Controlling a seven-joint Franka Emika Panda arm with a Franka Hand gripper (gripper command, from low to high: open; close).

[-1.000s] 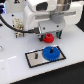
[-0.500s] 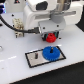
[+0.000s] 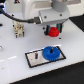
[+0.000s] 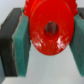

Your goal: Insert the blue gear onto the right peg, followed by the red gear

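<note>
The blue gear point(image 3: 50, 52) lies flat on the grey black-rimmed plate point(image 3: 31, 61), at the plate's end toward the exterior view's right; the right peg pokes up through its hole. The shorter dark post point(image 3: 37, 56) stands free on the plate. My gripper point(image 3: 53, 32) is shut on the red gear point(image 3: 53, 33) and holds it in the air, above and behind the blue gear. In the wrist view the red gear point(image 4: 50, 31) fills the gap between the teal pads point(image 4: 22, 47), its dark hub hole facing the camera.
A small beige and black fixture point(image 3: 19, 29) stands at the back toward the exterior view's left. The white table point(image 3: 15, 70) ends near the plate's front edge. A black cable runs in front of the arm.
The gripper with the red gear has moved slightly, staying above and behind the blue gear. The blue gear has not moved on the plate.
</note>
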